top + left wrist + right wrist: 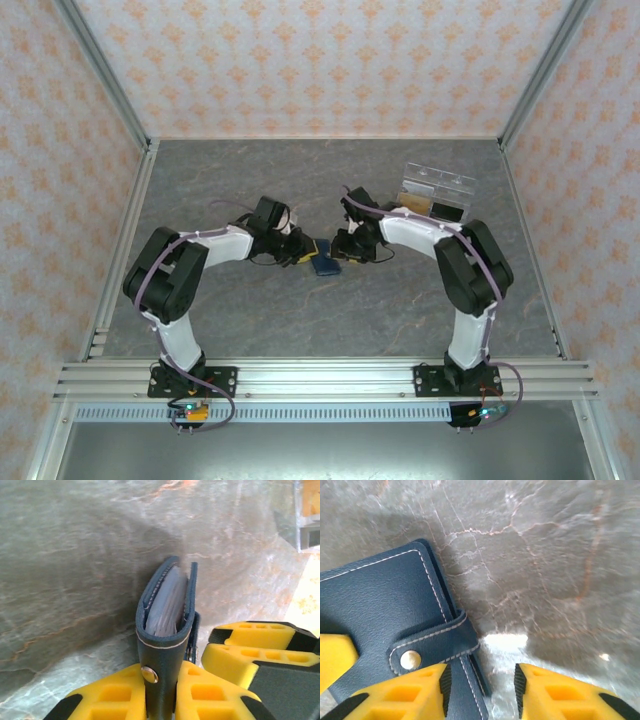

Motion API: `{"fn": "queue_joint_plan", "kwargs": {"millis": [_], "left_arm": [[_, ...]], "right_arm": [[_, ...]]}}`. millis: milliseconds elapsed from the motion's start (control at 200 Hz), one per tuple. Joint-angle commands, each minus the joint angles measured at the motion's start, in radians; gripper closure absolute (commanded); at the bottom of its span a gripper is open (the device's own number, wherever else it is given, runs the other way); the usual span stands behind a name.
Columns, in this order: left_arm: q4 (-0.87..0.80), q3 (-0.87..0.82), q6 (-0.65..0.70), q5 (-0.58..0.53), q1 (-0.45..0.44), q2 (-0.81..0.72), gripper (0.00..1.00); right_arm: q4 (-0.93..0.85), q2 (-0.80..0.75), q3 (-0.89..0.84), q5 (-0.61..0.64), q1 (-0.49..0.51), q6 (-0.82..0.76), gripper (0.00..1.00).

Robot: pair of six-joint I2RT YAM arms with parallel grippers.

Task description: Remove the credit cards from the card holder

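Card holder point(385, 605): dark navy with pale stitching, held by the left gripper on the left, closed.
Snap tab point(432, 645): folded round the holder's right edge, with a round metal stud showing.
Right gripper point(482, 680): yellow fingers set apart at the bottom edge, one over the holder's corner beneath the tab, the other over bare table.
Table point(545, 555): grey marbled, with pale and rust veins.
Yellow pad point(335, 660): at the left edge, against the holder.

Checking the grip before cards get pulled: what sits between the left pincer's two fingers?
In the left wrist view, the card holder stands edge-on between the fingers of the left pincer, clamped, snap facing the camera, credit cards showing inside.
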Motion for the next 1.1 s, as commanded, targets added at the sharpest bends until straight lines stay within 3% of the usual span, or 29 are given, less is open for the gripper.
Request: {"fn": "queue_joint_plan", "kwargs": {"millis": [0, 150, 285, 556, 756, 946, 1096], "left_arm": [[-0.051, 0.021, 0.05, -0.021, -0.008, -0.052, 0.9], [-0.062, 0.027, 0.072, -0.027, -0.01, -0.069, 1.0], [-0.056, 0.028, 0.074, -0.028, -0.012, -0.066, 1.0], [-0.049, 0.034, 0.07, -0.025, -0.019, -0.062, 1.0], [-0.017, 0.027, 0.073, -0.009, -0.025, -0.059, 1.0], [-0.034, 0.038, 0.084, -0.011, -0.029, -0.063, 1.0], [-0.043, 0.038, 0.086, -0.017, -0.031, -0.069, 1.0]], "right_arm": [[0.042, -0.084, -0.022, 0.062, 0.001, 0.044, 0.56], [0.107, -0.077, -0.023, -0.093, 0.003, 0.047, 0.51], [0.127, -0.045, -0.007, -0.159, 0.004, 0.058, 0.52], [0.089, 0.012, 0.029, -0.166, 0.009, 0.034, 0.6], [0.057, 0.037, 0.041, -0.135, 0.018, 0.004, 0.6], [0.07, 0.036, 0.029, -0.124, 0.019, -0.002, 0.52], [0.038, 0.053, 0.035, -0.072, 0.019, -0.007, 0.54]]}}
